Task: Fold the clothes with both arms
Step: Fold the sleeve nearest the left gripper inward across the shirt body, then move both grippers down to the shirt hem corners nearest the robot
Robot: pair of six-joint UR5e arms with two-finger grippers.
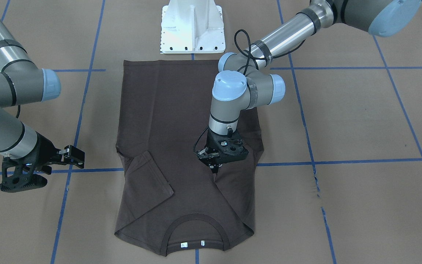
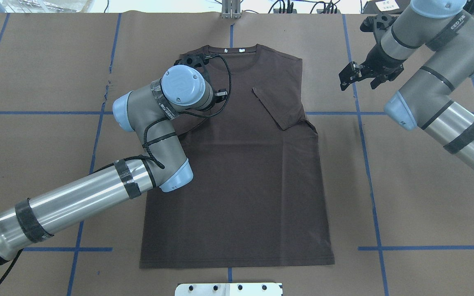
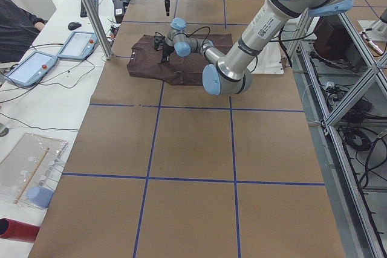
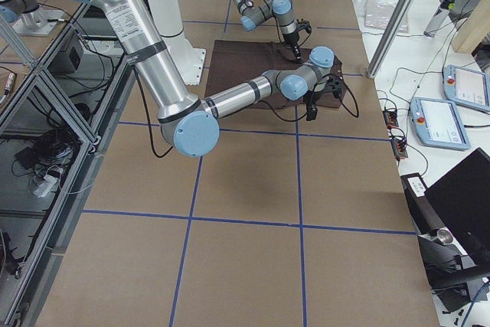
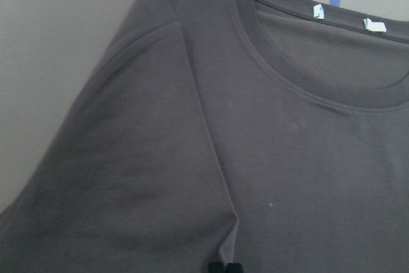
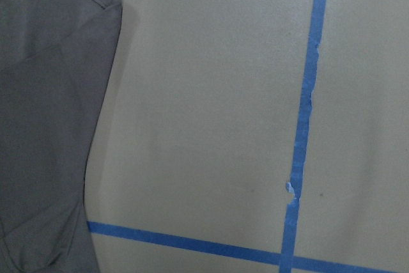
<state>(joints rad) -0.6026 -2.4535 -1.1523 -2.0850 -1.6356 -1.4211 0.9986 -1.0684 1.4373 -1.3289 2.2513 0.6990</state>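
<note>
The dark brown T-shirt (image 1: pixel 181 121) (image 2: pixel 241 172) lies flat on the brown paper. Its collar (image 1: pixel 195 234), with white tags (image 1: pixel 184 244), is on the side away from the robot. One sleeve (image 2: pixel 280 109) lies folded in over the chest. My left gripper (image 1: pixel 215 168) stands over the other shoulder, fingertips (image 5: pixel 217 268) pinched shut on a ridge of sleeve fabric. In the overhead view my left wrist hides this gripper. My right gripper (image 2: pixel 358 78) (image 1: pixel 77 156) hovers open beside the shirt, over bare paper, holding nothing. Its wrist view shows only the shirt's edge (image 6: pixel 45 126).
The white pedestal base (image 1: pixel 192 27) stands at the shirt's hem end. Blue tape lines (image 6: pixel 300 126) grid the paper. Tablets (image 3: pixel 30 67) and a person's dark sleeve (image 3: pixel 18 22) are on a side bench beyond the collar end.
</note>
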